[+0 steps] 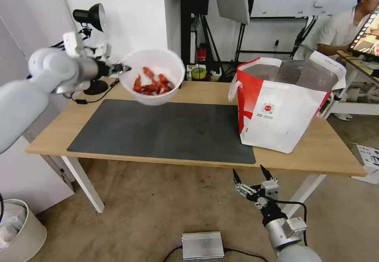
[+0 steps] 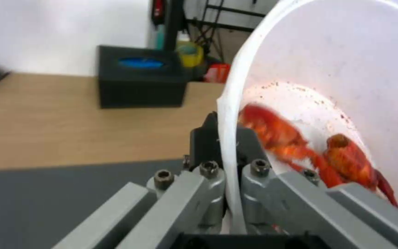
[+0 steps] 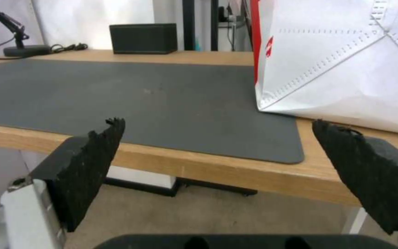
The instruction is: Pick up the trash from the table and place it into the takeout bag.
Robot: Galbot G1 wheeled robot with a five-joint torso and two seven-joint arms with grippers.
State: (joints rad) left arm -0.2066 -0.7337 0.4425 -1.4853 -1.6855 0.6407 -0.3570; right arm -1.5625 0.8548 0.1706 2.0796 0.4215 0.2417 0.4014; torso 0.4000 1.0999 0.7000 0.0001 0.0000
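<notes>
In the left tool [image 1: 125,68], bowl [image 1: 153,76] holding crayfish shells [image 1: 152,84].

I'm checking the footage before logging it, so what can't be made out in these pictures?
- Takeout bag contents: head view, its walls block the inside.
- Black box: head view, behind the bowl.
</notes>
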